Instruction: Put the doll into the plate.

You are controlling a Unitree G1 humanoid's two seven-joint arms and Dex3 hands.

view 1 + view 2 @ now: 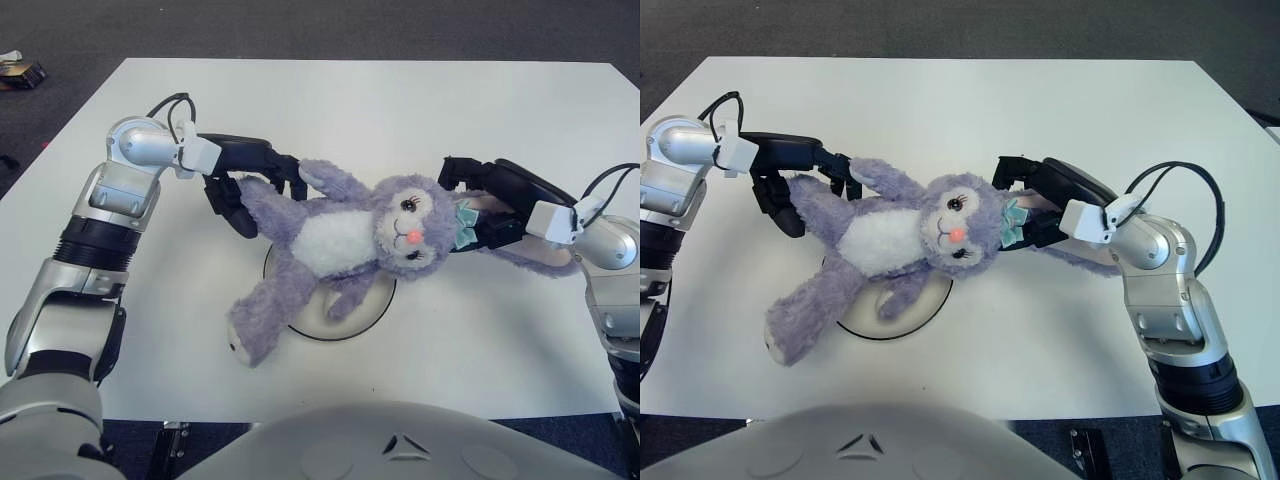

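Doll [345,245], a fuzzy purple plush rabbit with white belly, spans the round white plate [372,307] on the white table [400,110], left hand [240,175] fingers clamped on one leg, right hand [490,200] fingers clamped on its long ears.

- A white surface [400,110] fills the scene, its far corners cut against dark grey floor [330,25].
- On it sits a round white plate [352,308] with a dark rim, towards the near edge, left of centre.
- Stretched over the plate is a purple plush doll [330,245]; one leg trails off to the near left, foot on the surface beside the plate.
- Out on the floor by the far-left corner lies a small dark object [20,70].
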